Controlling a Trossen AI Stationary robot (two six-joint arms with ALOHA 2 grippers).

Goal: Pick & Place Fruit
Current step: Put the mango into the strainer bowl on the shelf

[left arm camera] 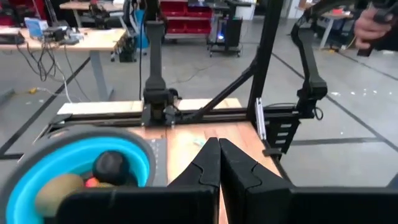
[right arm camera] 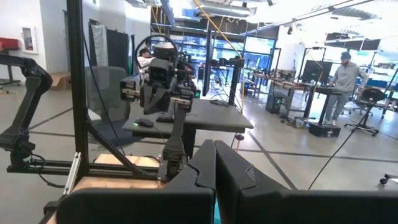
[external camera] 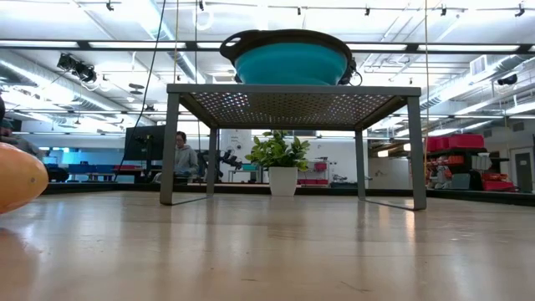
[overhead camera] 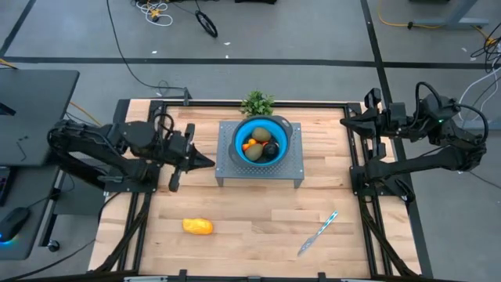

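A blue bowl (overhead camera: 258,141) stands on a perforated metal stand (overhead camera: 258,171) at the table's far middle. It holds small fruit: orange pieces (overhead camera: 249,146), olive-brown ovals (overhead camera: 262,135) and a near-black round one (left arm camera: 111,165). A yellow-orange oblong fruit (overhead camera: 198,226) lies on the table at the near left, and it also shows in the low view (external camera: 21,177). My left gripper (overhead camera: 208,161) hovers shut just left of the stand, pointing at it, with nothing in it (left arm camera: 219,163). My right gripper (overhead camera: 349,122) waits shut at the far right (right arm camera: 214,163).
A silver knife with a light-blue handle (overhead camera: 318,233) lies at the near right. A green plant sprig (overhead camera: 257,103) stands behind the bowl at the far edge. Black frame rails (overhead camera: 235,103) border the table. Bare wood spreads across the near half.
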